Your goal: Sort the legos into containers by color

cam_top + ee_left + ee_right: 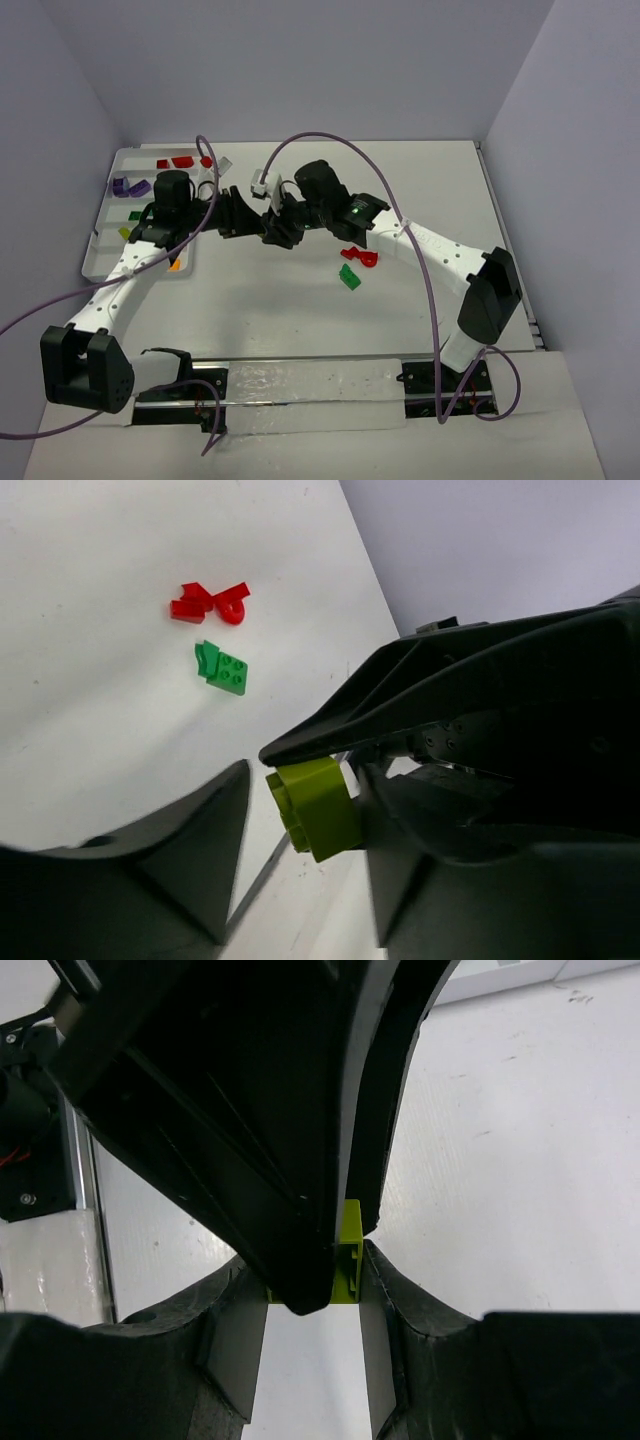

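My two grippers meet above the table's middle, the left gripper (238, 214) facing the right gripper (277, 228). A lime-yellow lego (350, 1250) sits pinched between the right gripper's (312, 1295) pads. In the left wrist view that same lime-yellow lego (318, 810) lies against one finger of the left gripper (305, 785), with a gap to the other finger, so this gripper stands open around it. Red legos (360, 257) and a green lego (349, 276) lie on the table. The white tray of containers (100, 262) at the left holds red (182, 161), purple (130, 186), green, yellow and orange legos.
Purple cables loop over both arms. Grey walls close in the table on three sides. In the left wrist view the red legos (210, 602) and the green lego (225, 667) lie close together on the white surface.
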`<control>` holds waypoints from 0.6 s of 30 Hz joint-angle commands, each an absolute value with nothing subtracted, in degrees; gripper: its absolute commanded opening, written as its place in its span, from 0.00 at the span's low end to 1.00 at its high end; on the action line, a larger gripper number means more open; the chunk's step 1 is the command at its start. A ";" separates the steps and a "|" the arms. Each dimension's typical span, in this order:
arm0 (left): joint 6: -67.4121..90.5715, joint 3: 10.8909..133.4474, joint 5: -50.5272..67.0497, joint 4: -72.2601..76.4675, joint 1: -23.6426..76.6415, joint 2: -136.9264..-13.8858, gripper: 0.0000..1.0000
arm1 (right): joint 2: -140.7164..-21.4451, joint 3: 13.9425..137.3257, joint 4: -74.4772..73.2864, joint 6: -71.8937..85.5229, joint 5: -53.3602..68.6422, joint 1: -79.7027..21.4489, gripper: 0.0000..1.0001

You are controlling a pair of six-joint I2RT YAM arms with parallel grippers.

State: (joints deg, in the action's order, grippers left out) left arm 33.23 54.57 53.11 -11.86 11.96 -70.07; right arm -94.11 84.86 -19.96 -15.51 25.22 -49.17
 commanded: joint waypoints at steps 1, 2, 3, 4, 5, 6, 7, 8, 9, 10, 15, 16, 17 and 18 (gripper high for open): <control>29.08 57.15 49.41 -15.68 12.55 -70.65 0.46 | -94.04 88.15 -18.81 -15.59 24.05 -49.83 0.16; 28.88 57.13 49.25 -15.85 12.51 -70.73 0.43 | -94.10 88.15 -18.81 -15.68 23.93 -49.90 0.16; 28.72 57.13 48.96 -16.01 12.53 -70.80 0.37 | -94.13 88.15 -18.81 -15.68 23.70 -49.97 0.17; 28.65 57.13 48.78 -16.08 12.52 -70.84 0.30 | -94.13 88.20 -18.81 -15.64 23.46 -50.01 0.18; 28.42 57.22 48.45 -16.46 12.48 -70.89 0.24 | -94.13 88.24 -18.90 -15.69 23.24 -50.06 0.20; 27.76 57.38 47.75 -17.20 12.41 -70.96 0.13 | -94.13 88.20 -19.02 -15.69 22.89 -50.10 0.27; 26.98 57.51 47.09 -17.88 12.19 -70.99 0.02 | -94.12 88.10 -19.07 -15.60 22.40 -50.10 0.38; 26.31 57.61 46.68 -18.34 11.78 -70.89 0.01 | -94.07 87.89 -19.07 -15.45 21.74 -50.10 0.49; 25.89 57.79 46.63 -18.85 11.34 -70.80 0.00 | -93.95 87.63 -19.03 -15.25 21.27 -50.05 0.57; 25.41 58.10 46.94 -19.63 10.42 -70.83 0.00 | -93.79 87.30 -18.98 -14.96 20.99 -49.96 0.64; 18.96 60.82 47.46 -26.01 4.38 -72.67 0.00 | -92.39 85.10 -19.16 -13.89 20.66 -49.13 0.91; 16.64 61.66 47.54 -28.52 1.22 -73.10 0.00 | -91.79 84.08 -19.16 -13.80 20.57 -48.63 0.94; 15.28 61.95 47.88 -29.48 -0.36 -73.79 0.00 | -91.51 83.53 -19.08 -13.63 20.57 -48.27 0.95; 13.88 62.54 47.57 -30.36 -4.68 -74.08 0.00 | -91.16 83.00 -19.16 -13.46 20.65 -47.59 0.96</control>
State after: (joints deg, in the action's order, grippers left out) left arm 21.74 58.16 48.17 -23.99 3.93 -72.72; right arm -94.79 84.39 -20.36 -14.47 21.46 -49.24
